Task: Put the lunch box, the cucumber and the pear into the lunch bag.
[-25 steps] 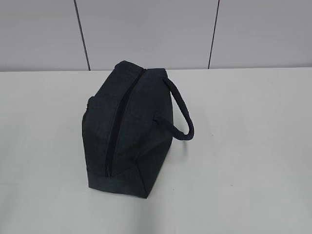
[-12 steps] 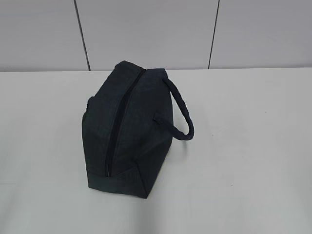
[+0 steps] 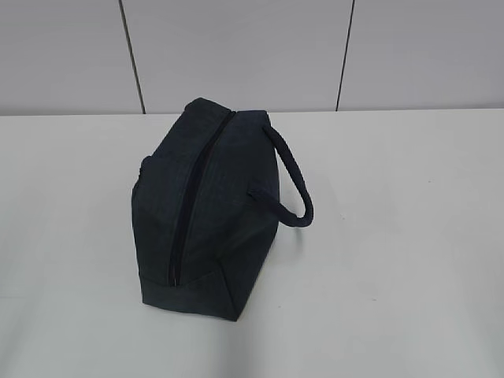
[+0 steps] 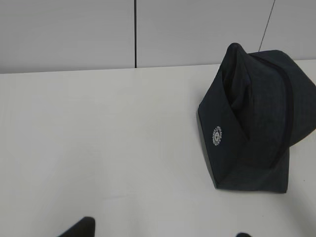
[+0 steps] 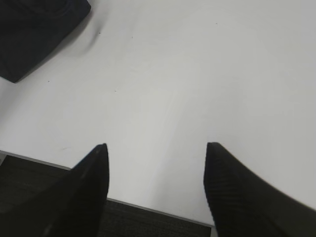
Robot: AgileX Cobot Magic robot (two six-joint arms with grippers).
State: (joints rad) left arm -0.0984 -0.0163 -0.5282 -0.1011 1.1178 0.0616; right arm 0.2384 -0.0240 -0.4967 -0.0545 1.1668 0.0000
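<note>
White table [image 3: 394,236]; right gripper [image 5: 155,153] apart, empty; left gripper [image 4: 163,232] seemingly apart.

The lunch bag [image 3: 209,213] is dark navy woven cloth, matt, with a faint weave texture and soft creases at its folded ends. Its zipper [image 3: 193,201] is a darker, slightly ribbed strip, and its loop handle [image 3: 295,185] is padded cloth. A small white printed emblem [image 4: 217,135] marks one end. The table [image 3: 394,236] is smooth, matt white.
</note>
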